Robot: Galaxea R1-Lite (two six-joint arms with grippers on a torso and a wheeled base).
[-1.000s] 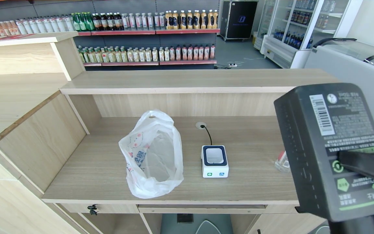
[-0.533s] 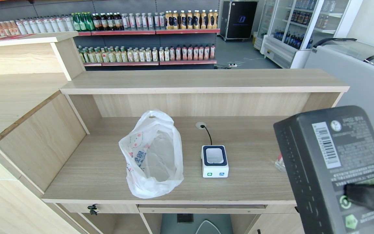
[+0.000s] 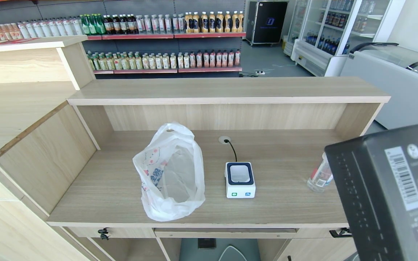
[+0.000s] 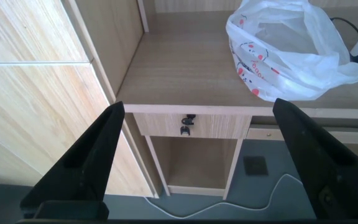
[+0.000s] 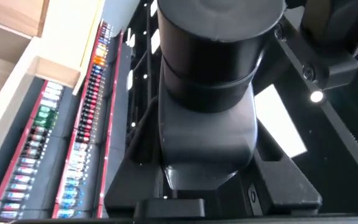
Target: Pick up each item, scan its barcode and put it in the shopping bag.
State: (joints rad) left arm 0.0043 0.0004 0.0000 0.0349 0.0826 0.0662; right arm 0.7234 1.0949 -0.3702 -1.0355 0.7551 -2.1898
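Lower right: my right gripper point(image 5: 210, 193) clamps black container point(image 3: 394, 195), barcode up | scanner point(image 3: 240, 179) lies left, centre frame | left gripper point(image 4: 197, 162) gapes empty

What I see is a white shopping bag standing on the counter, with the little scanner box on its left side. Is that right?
Not quite. The scanner sits to the right of the shopping bag, not on its left side; the head view shows this. The rest holds: the bag is white and stands on the counter.
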